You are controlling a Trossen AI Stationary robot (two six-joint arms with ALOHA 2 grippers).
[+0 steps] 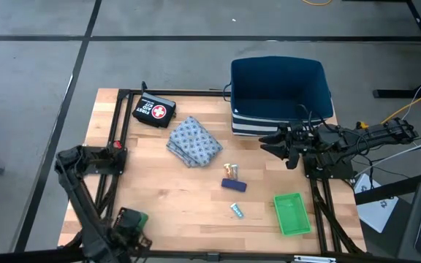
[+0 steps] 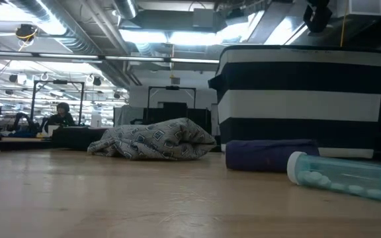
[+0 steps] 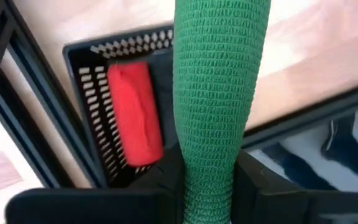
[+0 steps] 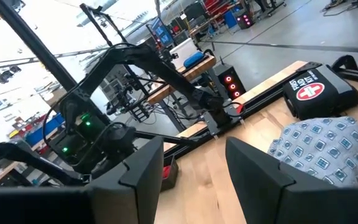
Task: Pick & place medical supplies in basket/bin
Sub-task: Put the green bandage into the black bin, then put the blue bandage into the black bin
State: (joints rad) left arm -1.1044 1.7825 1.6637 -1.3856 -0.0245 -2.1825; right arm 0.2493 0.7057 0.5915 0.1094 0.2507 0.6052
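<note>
Mostly hidden left claw (image 3: 210, 199) clamps green roll (image 3: 219, 93); right claw (image 4: 194, 168) parted, empty.

We see the left arm folded low at the table's near-left corner, its left gripper (image 3: 207, 186) clamped on a green woven bandage roll (image 3: 219, 93). Right arm reaches inward from the right edge — right gripper (image 1: 275, 144) fingers parted, holding nothing.
</note>
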